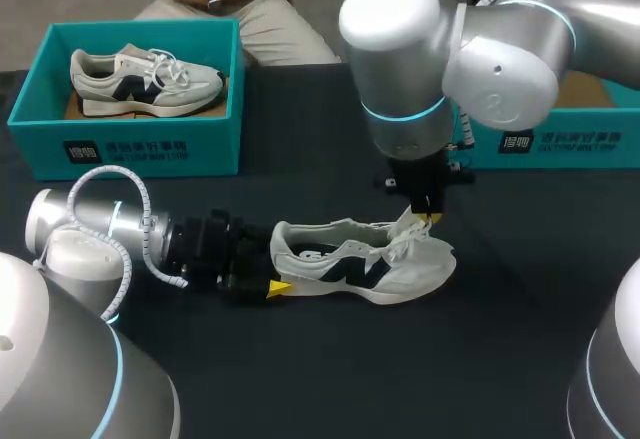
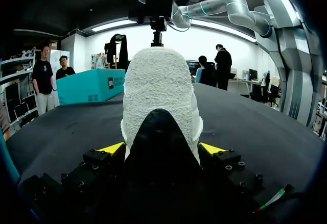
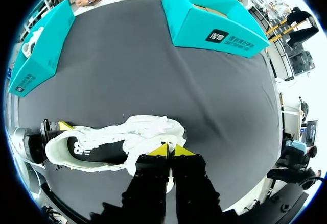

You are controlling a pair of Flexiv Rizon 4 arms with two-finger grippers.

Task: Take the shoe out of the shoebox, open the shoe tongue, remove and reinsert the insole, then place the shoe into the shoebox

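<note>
Head view: our left gripper (image 1: 277, 269) clamps the heel of the white-and-navy mesh sneaker (image 1: 390, 271). Our right gripper (image 1: 430, 216) hangs over its tongue, tips pressed together.

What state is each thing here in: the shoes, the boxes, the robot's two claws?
White-and-navy sneaker on the table: upright, heel clamped.
Left gripper: shut on that sneaker's heel.
Right gripper: shut, tips over that sneaker.
Left teal cardboard shoebox: open, holding a second sneaker.
Right teal shoebox: open.

The table (image 1: 300, 359) was covered with dark cloth; a white shoe (image 1: 370, 264) lay on it; behind the shoe to the left stood a teal shoebox (image 1: 140, 144); behind to the right, another teal box (image 1: 570, 144).
</note>
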